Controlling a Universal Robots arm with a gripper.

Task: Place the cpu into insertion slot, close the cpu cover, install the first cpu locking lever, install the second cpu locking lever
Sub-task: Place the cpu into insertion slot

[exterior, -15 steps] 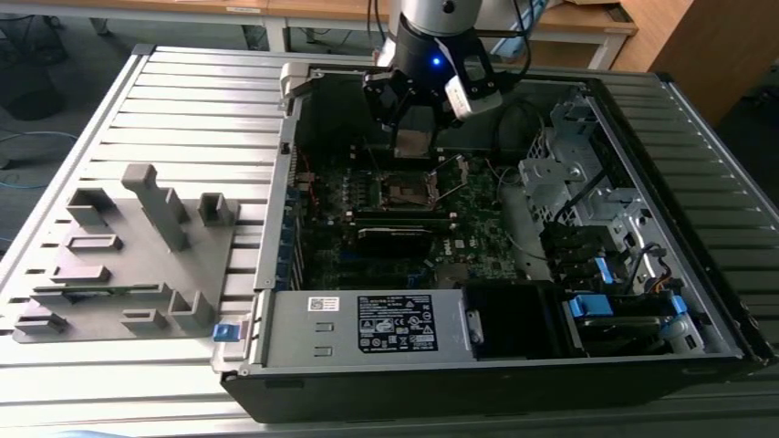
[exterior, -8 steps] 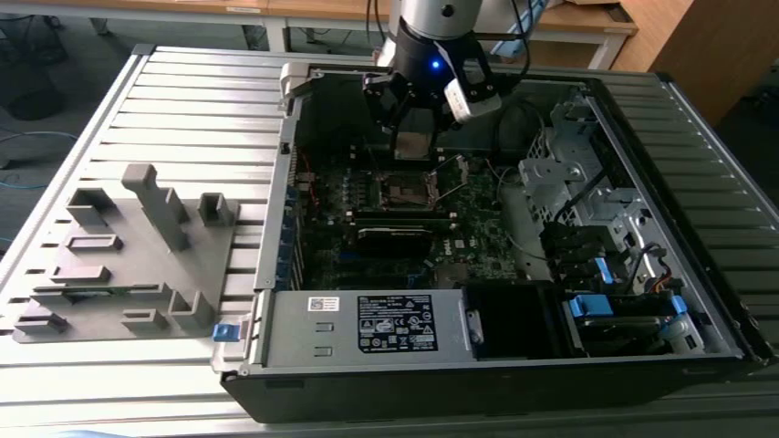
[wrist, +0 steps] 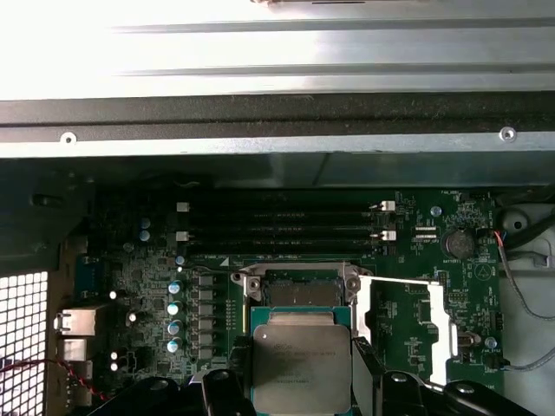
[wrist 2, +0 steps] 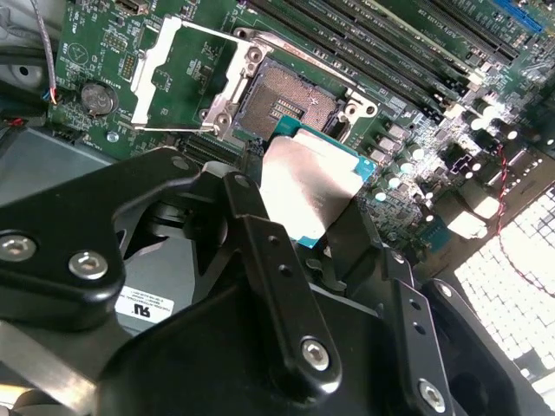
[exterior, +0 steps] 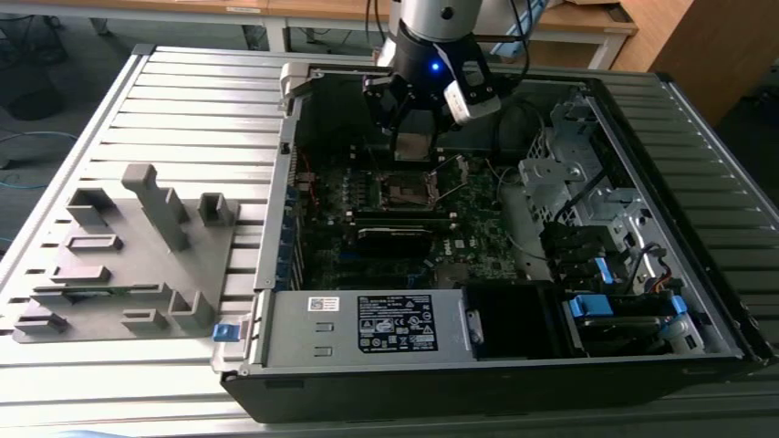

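Holding: pincer (wrist 2: 308, 221) clamped on the cpu (wrist 2: 305, 182) by two opposite edges, metal face showing.
Cpu: in the air, not seated; it overlaps the near rim of the slot in both wrist views.
Slot (wrist 2: 286, 100): bare, contacts exposed, under the pincer and just ahead of its tips.
Cover (wrist 2: 149, 68): swung fully open, lying beside the slot, off to one side of the pincer.
Levers: judged unlatched, since the cover is open.
Progress: first step in hand; none of the four steps finished.

The insertion slot (wrist: 299, 291) partly behind the cpu (wrist: 301, 368)
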